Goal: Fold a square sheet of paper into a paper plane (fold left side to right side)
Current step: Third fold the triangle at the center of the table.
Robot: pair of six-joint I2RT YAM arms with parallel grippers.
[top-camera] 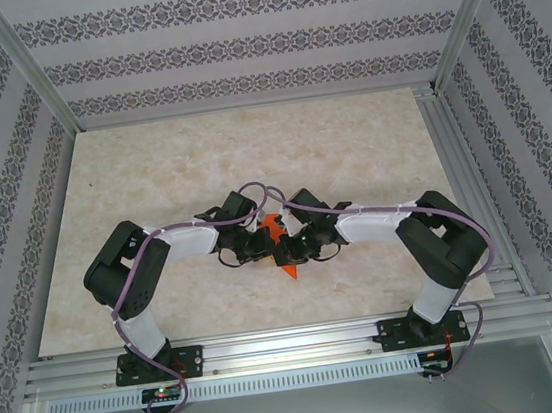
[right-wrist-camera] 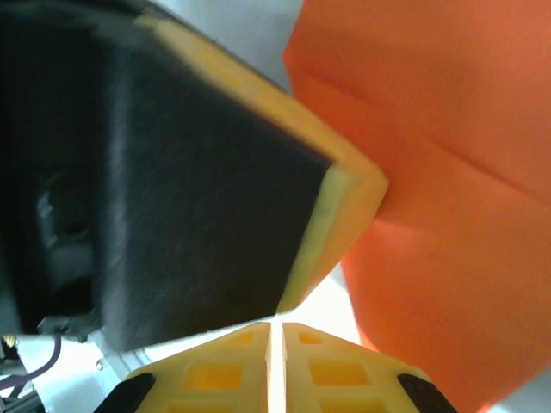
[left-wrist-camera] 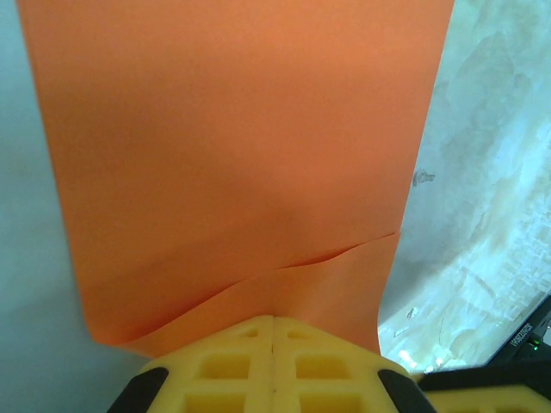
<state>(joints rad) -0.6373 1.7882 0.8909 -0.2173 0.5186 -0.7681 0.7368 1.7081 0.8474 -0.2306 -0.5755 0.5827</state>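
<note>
- left gripper (left-wrist-camera: 273, 334): its two yellow fingertips are pressed flat together, with no gap at the seam between them.
- the sheet of paper (left-wrist-camera: 232, 155), bright orange, begins right at those tips and runs straight ahead of them. it is wider than both fingers together and spreads out to either side of the gripper.
- the paper's near edge slips out of sight behind the left tips, so i cannot tell whether it is nipped between them or only touched.
- just ahead of the left tips a layer edge (left-wrist-camera: 327, 258) crosses the paper, climbing toward the right of that camera's view. the near left corner of the paper curls a little.
- right gripper (right-wrist-camera: 275, 335): its yellow fingertips stand almost together, with only a thin bright slit between them and nothing seen in it.
- to the right wrist camera the paper lies ahead and to the right of this gripper, just beside its right finger. a crease (right-wrist-camera: 430, 142) slants across the paper there.
- one finger (right-wrist-camera: 215, 198) of the left gripper, black with a yellow edge, looms blurred ahead and to the left of the right gripper's tips. its corner touches the paper's edge.
- from above, the two grippers meet nose to nose over the middle of the table (top-camera: 152, 181). the paper lies between and beneath them, and an orange point juts out on the side toward the arm bases.
</note>
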